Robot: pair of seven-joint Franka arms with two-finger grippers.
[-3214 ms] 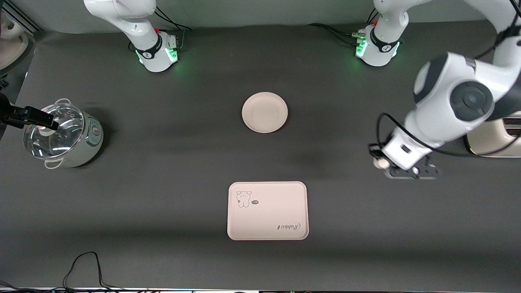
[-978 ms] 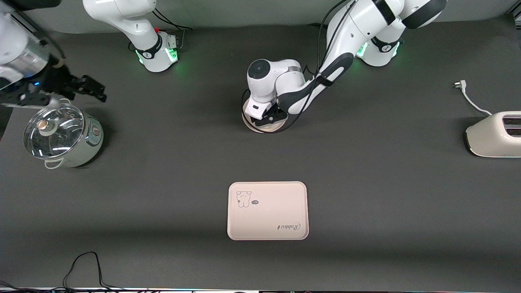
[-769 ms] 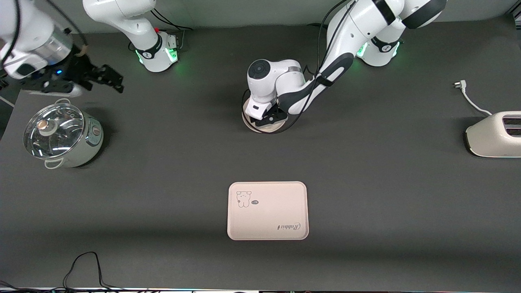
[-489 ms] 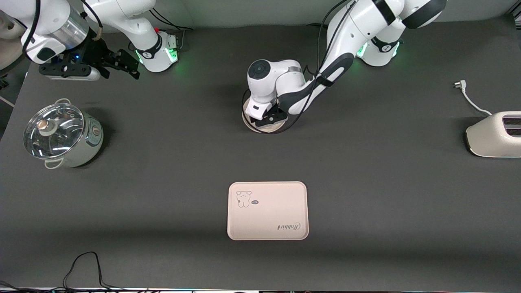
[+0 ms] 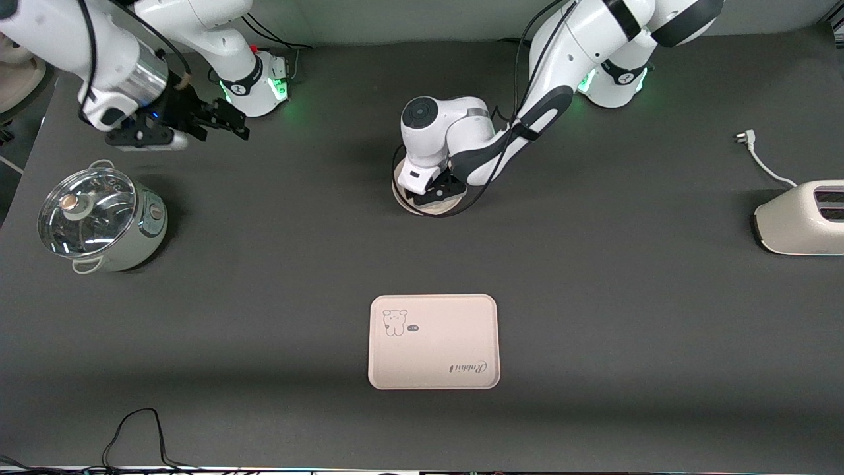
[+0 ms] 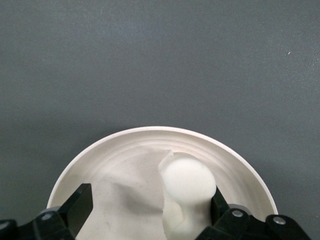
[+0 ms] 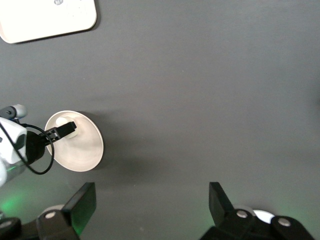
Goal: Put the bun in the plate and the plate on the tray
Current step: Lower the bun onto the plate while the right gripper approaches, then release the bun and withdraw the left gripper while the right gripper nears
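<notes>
**Bun down in plate, left jaws wide around it**

Since the earlier frames the left arm has carried the bun from the toaster end of the table to the plate, and the right arm has swung off the pot to the table edge near its own base.

Left gripper (image 5: 436, 193) sits low over the plate (image 5: 422, 208), jaws wide. The left wrist view shows the bun (image 6: 186, 186) resting in the plate between the fingers (image 6: 76, 206), closer to one finger than the other; can't tell whether that finger touches it. No grip visible.

Bun: small, smooth, off-white, rounded dome on top, much smaller than the plate. No clear long axis from what's visible; its lower part is partly hidden by the gripper.

Plate: round, shallow, cream, raised rim, faint rings inside. It sits on the bare table mid-table, farther from the front camera than the tray (image 5: 433, 341), well apart from it.

Tray: pale pink-beige rectangle, rounded corners, long axis running between the two arms' ends of the table. Rabbit drawing at the corner toward the right arm's end, script at the diagonal corner.

Right gripper (image 5: 217, 122) hangs in the air over bare table, holding nothing, jaws wide. Pot (image 5: 99, 219) with glass lid at the right arm's end; toaster (image 5: 801, 219) at the left arm's end.
</notes>
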